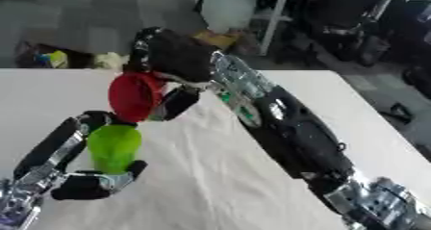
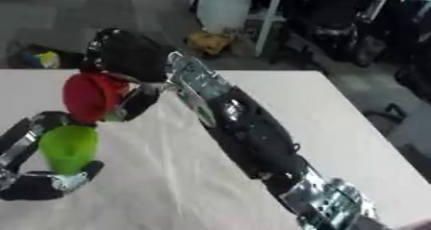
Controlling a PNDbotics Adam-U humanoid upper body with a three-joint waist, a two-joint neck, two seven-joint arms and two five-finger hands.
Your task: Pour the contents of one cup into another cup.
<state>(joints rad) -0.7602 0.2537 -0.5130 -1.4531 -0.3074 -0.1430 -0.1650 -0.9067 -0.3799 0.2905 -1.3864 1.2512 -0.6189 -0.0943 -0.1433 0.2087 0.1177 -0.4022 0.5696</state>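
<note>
**Red cup tipped over green cup, pour in hand**

Red plastic shows brightest here: the red cup sits in the right hand, whose fingers and thumb are curled round it, and it is tilted steeply so its mouth points down and toward the left hand. Directly beneath it, the green cup is held upright above the white table, enclosed by the left hand, with fingers curved up one side and the thumb wrapped under its base. The red cup's lower rim looks to be touching or just above the green cup's rim.

To pour well, I judge the right hand should keep the red rim centred over the green mouth and finish the tilt slowly, while the left hand keeps the green cup from sliding or tipping.

Nothing can be seen falling between the cups, and the inside of each cup is only partly visible, so what they hold, and how much has passed across, cannot be told.
</note>
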